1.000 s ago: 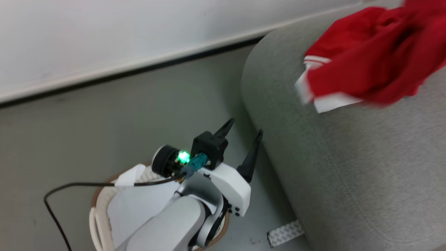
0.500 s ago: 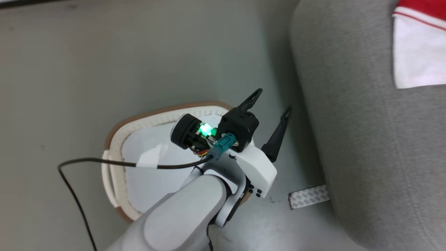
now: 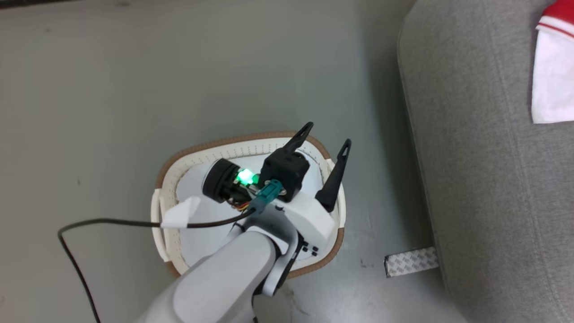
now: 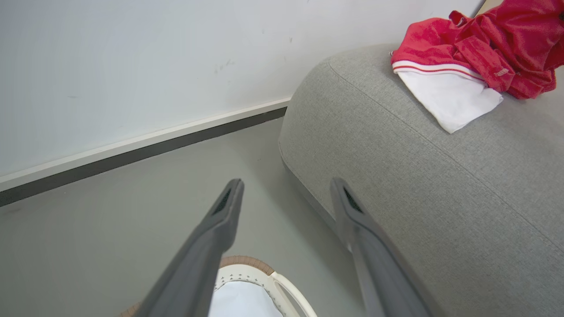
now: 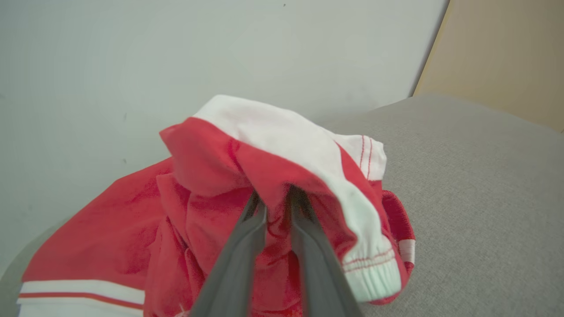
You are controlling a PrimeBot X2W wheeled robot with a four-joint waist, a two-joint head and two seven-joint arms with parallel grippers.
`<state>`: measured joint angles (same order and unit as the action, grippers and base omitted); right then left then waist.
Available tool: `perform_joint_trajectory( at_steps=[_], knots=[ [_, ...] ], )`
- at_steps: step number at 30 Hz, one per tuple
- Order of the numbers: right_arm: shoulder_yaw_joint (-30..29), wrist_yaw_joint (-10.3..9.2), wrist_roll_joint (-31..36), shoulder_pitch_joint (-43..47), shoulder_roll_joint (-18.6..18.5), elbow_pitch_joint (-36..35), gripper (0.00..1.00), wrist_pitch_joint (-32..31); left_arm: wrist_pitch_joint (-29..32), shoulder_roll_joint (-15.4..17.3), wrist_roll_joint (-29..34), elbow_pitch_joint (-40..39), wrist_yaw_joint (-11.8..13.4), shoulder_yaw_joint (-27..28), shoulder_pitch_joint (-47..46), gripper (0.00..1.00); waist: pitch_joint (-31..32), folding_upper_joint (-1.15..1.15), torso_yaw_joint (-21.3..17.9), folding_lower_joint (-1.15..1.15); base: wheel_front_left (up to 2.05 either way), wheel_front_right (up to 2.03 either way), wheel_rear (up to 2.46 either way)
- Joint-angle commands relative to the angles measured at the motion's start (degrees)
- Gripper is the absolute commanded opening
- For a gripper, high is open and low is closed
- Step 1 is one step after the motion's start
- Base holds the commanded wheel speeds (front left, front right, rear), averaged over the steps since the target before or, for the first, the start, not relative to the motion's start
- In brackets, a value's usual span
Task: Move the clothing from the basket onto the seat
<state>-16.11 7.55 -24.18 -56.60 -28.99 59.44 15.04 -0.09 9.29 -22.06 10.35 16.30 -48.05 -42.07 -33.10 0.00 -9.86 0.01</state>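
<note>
My right hand (image 5: 275, 198) is opening on the soft red-and-white clothing (image 5: 207, 176) heaped on the big grey woven sofa (image 5: 462, 185), my left hand (image 3: 328, 133) is spread empty over the oval white perforated basket (image 3: 202, 150), and I judge that pulling back unopened could drag it off.

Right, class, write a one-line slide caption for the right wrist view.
Right gripper opening on the red-and-white clothing, which lies on the grey seat.

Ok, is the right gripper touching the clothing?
Touching. In the right wrist view the right gripper is half open, its tips buried in the red folds of the clothing.
</note>
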Motion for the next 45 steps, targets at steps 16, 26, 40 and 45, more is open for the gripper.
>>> perform_joint_trajectory(
  at_steps=[16,26,40,45],
  knots=[
    [4.44,-0.14,6.08,29.23,11.12,-31.48,1.0,0.1,-11.92,5.54,-6.84,1.42,5.22,8.32,16.49,1.0,20.75,0.0,0.92,-0.01,0.0,0.0,0.0],
    [11.4,-0.13,12.73,42.14,15.94,-38.27,1.0,0.1,-15.06,8.5,-10.07,0.49,7.19,17.23,32.27,1.0,31.48,0.0,3.87,-0.01,0.0,0.0,0.0],
    [14.6,-0.14,21.81,51.69,24.21,-35.77,1.0,0.1,-15.06,4.09,-2.49,-0.25,0.64,27.56,42.43,1.0,35.31,0.0,7.16,-0.01,0.0,0.0,0.0],
    [14.36,-0.14,22.45,53.15,25.63,-34.81,1.0,0.1,-15.06,1.94,-0.18,0.17,-2.52,30.82,44.38,1.0,35.9,0.0,7.12,-0.01,0.0,0.0,0.0]
  ],
)
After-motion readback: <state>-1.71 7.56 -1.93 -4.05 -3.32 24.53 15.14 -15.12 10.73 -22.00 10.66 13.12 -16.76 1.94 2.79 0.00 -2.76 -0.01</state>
